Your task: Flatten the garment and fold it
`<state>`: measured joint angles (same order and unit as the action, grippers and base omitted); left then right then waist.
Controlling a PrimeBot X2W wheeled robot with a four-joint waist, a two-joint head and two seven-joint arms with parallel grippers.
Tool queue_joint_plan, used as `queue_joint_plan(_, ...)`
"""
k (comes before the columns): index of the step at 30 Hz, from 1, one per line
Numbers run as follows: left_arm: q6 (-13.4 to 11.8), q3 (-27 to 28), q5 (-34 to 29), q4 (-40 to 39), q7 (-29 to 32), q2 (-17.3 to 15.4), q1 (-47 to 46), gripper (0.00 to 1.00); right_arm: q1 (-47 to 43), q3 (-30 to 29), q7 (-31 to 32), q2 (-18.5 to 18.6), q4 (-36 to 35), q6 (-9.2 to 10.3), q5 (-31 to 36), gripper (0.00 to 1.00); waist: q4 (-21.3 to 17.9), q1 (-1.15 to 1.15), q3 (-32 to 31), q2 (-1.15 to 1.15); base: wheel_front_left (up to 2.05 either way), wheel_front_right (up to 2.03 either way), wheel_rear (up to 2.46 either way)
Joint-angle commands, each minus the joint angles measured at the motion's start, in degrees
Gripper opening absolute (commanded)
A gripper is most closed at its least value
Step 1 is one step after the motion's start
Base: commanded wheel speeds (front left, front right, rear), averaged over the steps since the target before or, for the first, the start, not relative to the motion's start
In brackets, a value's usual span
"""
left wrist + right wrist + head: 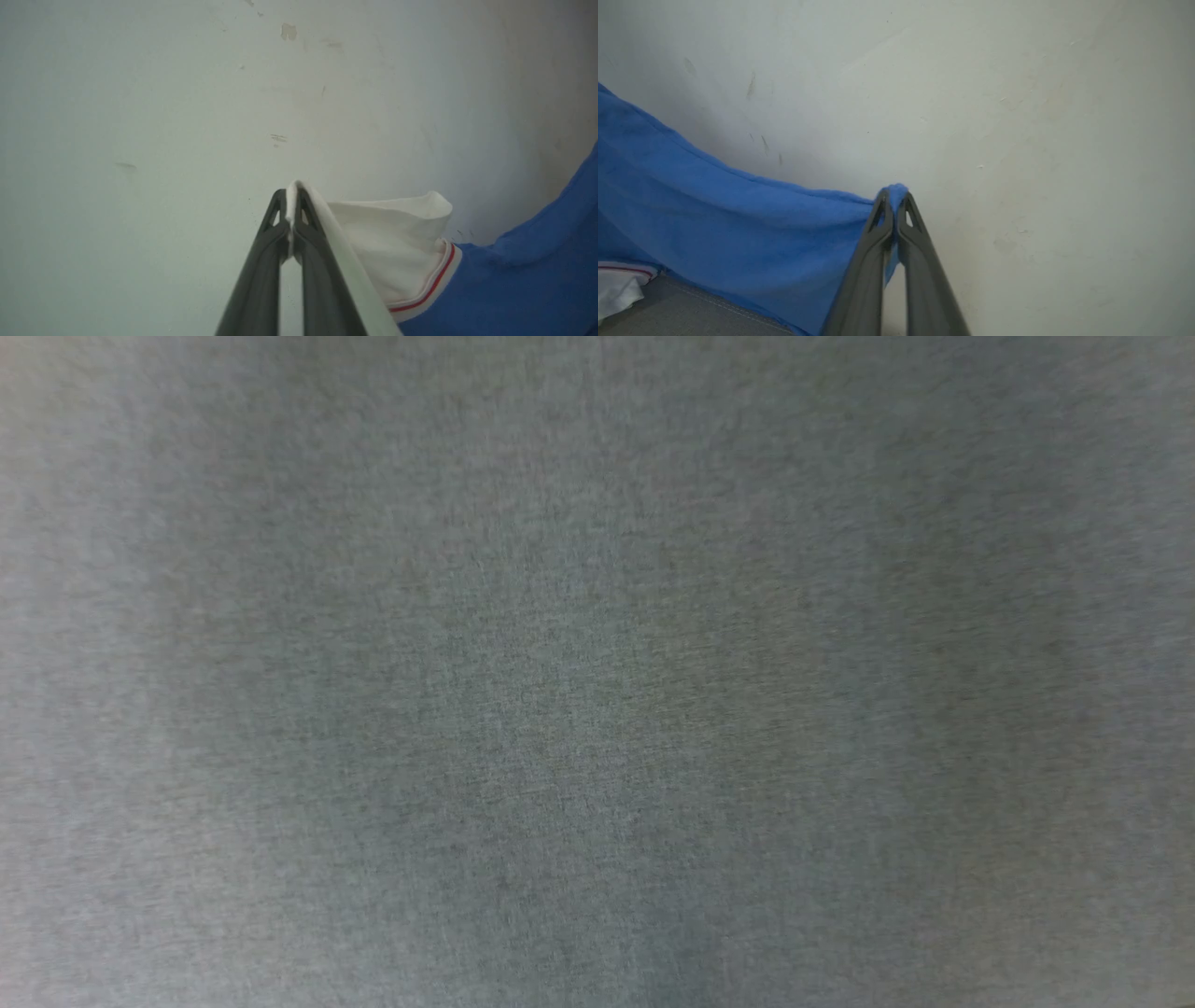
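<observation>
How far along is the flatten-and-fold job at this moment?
Done: both grasps are made. The left pincer is shut on the white sleeve end, the right pincer on a blue edge of the garment. In hand: the cloth hangs sagging from each pincer, down toward the grey surface. Left: laying it flat and every fold; no fold looks made.

On my head feed I get a grey heathered fabric [597, 672], softly blurred, lighter toward the left edge. From the left wrist I see a pale off-white wall [140, 93] (or some other flat painted surface, I can't tell which) with a chipped patch [288, 31] near the top and faint scuffs [126, 165]. The right wrist shows a similar pale surface with short dark streaks [751, 86]. At lower left there is a grey cloth [654, 312] with a stitched seam [724, 304].
</observation>
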<state>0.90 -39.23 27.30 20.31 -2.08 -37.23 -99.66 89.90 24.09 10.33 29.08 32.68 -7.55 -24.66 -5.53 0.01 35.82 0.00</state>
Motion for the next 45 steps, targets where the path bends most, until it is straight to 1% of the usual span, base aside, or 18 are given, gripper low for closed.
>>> queue_joint_plan(1,0.6,-0.2,0.5,0.4,-1.3,0.3,1.6,0.0,-1.1,1.1,-1.0,0.4,0.1,0.06,-0.8,0.0,0.9,-0.01,4.2,0.0,0.0,0.0,0.0)
queue_joint_plan(3,2.1,-0.5,1.9,0.6,-3.3,0.7,3.8,0.0,-2.8,3.3,-2.8,1.6,-0.6,0.06,-2.7,0.0,1.4,-0.01,4.8,0.0,0.0,0.0,0.0)
queue_joint_plan(6,4.1,-2.3,3.3,-1.0,-5.3,0.3,8.0,0.0,-6.0,6.1,-5.4,4.0,-3.4,0.06,-6.3,0.0,2.1,-0.01,5.1,0.0,0.0,0.0,0.0)
queue_joint_plan(8,4.8,-3.8,4.0,-3.2,-6.3,-0.6,11.5,0.0,-9.0,7.5,-6.8,6.2,-6.4,0.06,-9.0,0.0,2.6,-0.01,4.6,0.0,0.0,0.0,0.0)
queue_joint_plan(11,5.1,-5.0,6.3,-7.8,-7.2,-2.3,18.5,0.0,-15.3,8.2,-8.5,10.1,-11.6,0.06,-12.7,0.0,3.2,-0.01,3.1,0.0,0.0,0.0,0.0)
queue_joint_plan(13,4.2,-5.5,8.0,-11.6,-7.3,-3.9,23.9,0.0,-20.5,7.2,-9.6,12.6,-15.2,0.06,-14.9,0.0,3.5,-0.01,1.8,0.0,0.0,0.0,0.0)
queue_joint_plan(15,2.7,-6.5,9.0,-15.7,-7.1,-5.8,29.7,0.0,-26.9,5.4,-10.5,14.7,-18.1,0.06,-16.8,0.0,3.8,-0.01,0.2,0.0,0.0,0.0,0.0)
queue_joint_plan(17,0.1,-6.9,10.6,-19.7,-7.5,-7.5,35.8,0.0,-33.9,2.8,-11.4,15.9,-20.5,0.06,-18.5,0.0,3.8,-0.01,-1.5,0.0,0.0,0.0,0.0)
queue_joint_plan(19,-2.6,-8.0,11.1,-23.6,-7.5,-9.4,41.9,0.0,-41.6,-0.1,-12.1,16.1,-22.3,0.06,-19.5,0.0,3.7,-0.01,-3.4,0.0,0.0,0.0,0.0)
queue_joint_plan(21,-5.6,-9.5,11.9,-27.1,-7.6,-10.4,48.4,0.0,-49.2,-3.7,-12.8,15.5,-23.6,0.06,-19.9,0.0,3.6,-0.01,-5.2,0.0,0.0,0.0,0.0)
queue_joint_plan(23,-8.6,-11.6,12.1,-29.7,-7.5,-11.0,54.5,0.0,-56.8,-7.3,-13.1,14.0,-24.7,0.06,-20.0,0.0,3.5,-0.01,-7.0,0.0,0.0,0.0,0.0)
queue_joint_plan(27,-13.8,-15.7,15.0,-31.3,-7.8,-9.7,66.3,0.0,-69.7,-13.6,-13.1,9.6,-25.9,0.06,-18.2,0.0,3.2,-0.01,-10.5,0.0,0.0,0.0,0.0)
queue_joint_plan(30,-16.3,-18.2,18.3,-29.9,-7.2,-8.1,73.5,0.0,-77.6,-17.0,-12.5,5.6,-26.3,0.06,-16.2,0.0,3.2,-0.01,-12.8,0.0,0.0,0.0,0.0)
queue_joint_plan(33,-17.1,-19.2,23.1,-27.1,-6.6,-6.9,79.2,0.0,-84.6,-19.0,-11.2,1.5,-26.3,0.06,-14.6,0.0,3.3,-0.01,-15.1,0.0,0.0,0.0,0.0)
queue_joint_plan(37,-17.0,-20.0,30.4,-23.8,-4.4,-6.1,85.9,0.0,-91.6,-21.3,-9.7,-2.8,-25.2,0.06,-12.1,0.0,3.2,-0.01,-18.1,0.0,0.0,0.0,0.0)
queue_joint_plan(40,-16.4,-20.3,36.8,-22.4,-1.7,-5.9,90.5,0.0,-96.1,-21.6,-7.1,-3.8,-23.6,0.06,-9.7,0.0,3.1,-0.01,-20.1,0.0,0.0,0.0,0.0)
queue_joint_plan(42,-16.2,-20.8,40.4,-21.7,0.9,-6.0,93.1,0.0,-98.5,-21.8,-5.0,-4.4,-22.4,0.06,-9.8,0.0,3.1,-0.01,-21.2,0.0,0.0,0.0,0.0)
queue_joint_plan(45,-16.2,-21.4,44.5,-21.0,3.8,-6.1,95.9,0.0,-101.5,-21.5,-2.1,-4.2,-20.9,0.06,-10.0,0.0,3.3,-0.01,-22.8,0.0,0.0,0.0,0.0)
